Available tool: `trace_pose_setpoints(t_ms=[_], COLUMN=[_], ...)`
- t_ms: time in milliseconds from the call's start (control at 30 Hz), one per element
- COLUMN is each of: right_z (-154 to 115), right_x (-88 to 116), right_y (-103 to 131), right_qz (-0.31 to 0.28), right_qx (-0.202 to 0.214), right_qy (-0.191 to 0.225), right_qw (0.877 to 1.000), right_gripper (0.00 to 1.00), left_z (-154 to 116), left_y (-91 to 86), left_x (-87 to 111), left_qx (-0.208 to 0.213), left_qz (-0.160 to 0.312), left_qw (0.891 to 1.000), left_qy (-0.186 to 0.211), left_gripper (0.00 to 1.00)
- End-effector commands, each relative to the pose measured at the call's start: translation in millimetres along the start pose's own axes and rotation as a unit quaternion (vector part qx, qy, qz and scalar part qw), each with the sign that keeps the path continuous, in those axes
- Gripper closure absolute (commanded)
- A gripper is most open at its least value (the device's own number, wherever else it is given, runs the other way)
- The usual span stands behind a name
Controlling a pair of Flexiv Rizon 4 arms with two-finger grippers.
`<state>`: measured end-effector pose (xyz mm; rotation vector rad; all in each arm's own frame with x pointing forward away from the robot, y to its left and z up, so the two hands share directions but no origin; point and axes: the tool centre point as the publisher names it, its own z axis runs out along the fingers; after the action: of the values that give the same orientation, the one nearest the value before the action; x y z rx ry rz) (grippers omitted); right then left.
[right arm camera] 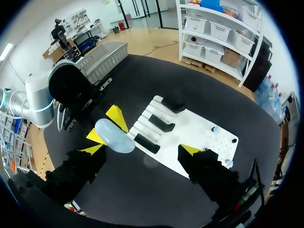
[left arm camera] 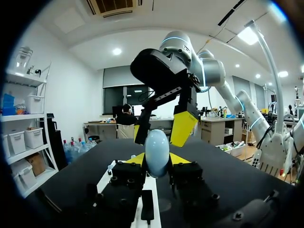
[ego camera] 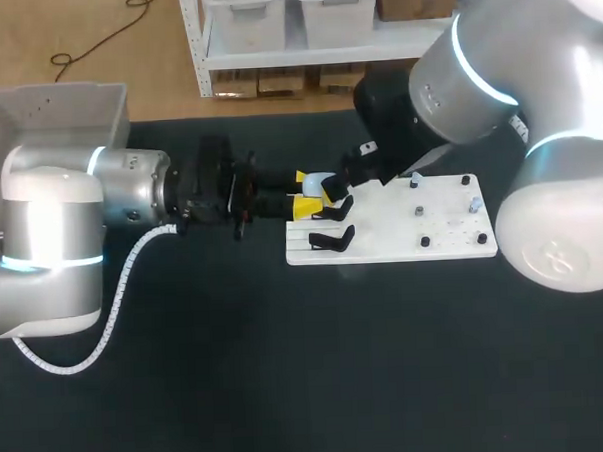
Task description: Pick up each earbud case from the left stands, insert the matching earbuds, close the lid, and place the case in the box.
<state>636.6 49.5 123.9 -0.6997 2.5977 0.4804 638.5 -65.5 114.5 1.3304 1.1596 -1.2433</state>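
left end effector (ego camera: 307,193) gripping pale earbud case (left arm camera: 156,151), lid state unclear

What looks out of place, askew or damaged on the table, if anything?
Nothing stands out. The left claw holds the closed earbud case, and the three black stands lie parallel on the white board.

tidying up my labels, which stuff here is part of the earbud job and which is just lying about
Job: earbud case in left claw; open right claw over it; white board; black stands; small pieces, likely earbuds; grey box.
Just there: black table cover; coiled cable.
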Motion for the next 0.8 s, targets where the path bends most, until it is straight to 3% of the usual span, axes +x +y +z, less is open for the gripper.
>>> trace_pose_setpoints(t_ms=[33,467,800], right_z=[0.2,-13.5,-38.4], right_x=[-1.1,-14.7,-25.9], right_y=[-0.7,-3.4,-15.4], right_qz=[0.002,0.004,-0.001], right_qx=[0.003,0.007,0.027], right_qy=[-0.002,-0.032,-0.066], right_qw=[1.000,0.999,0.997], right_gripper=[0.00,0.00,0.00], left_z=[-0.3,-0.3,-0.3], left_y=[0.6,0.6,0.6], left_x=[0.5,0.5,0.5], left_qx=[0.001,0.001,0.001], left_qz=[0.000,0.000,0.000], left_qw=[1.000,1.000,1.000], left_qy=[0.000,0.000,0.000], left_gripper=[1.00,1.00,1.00])
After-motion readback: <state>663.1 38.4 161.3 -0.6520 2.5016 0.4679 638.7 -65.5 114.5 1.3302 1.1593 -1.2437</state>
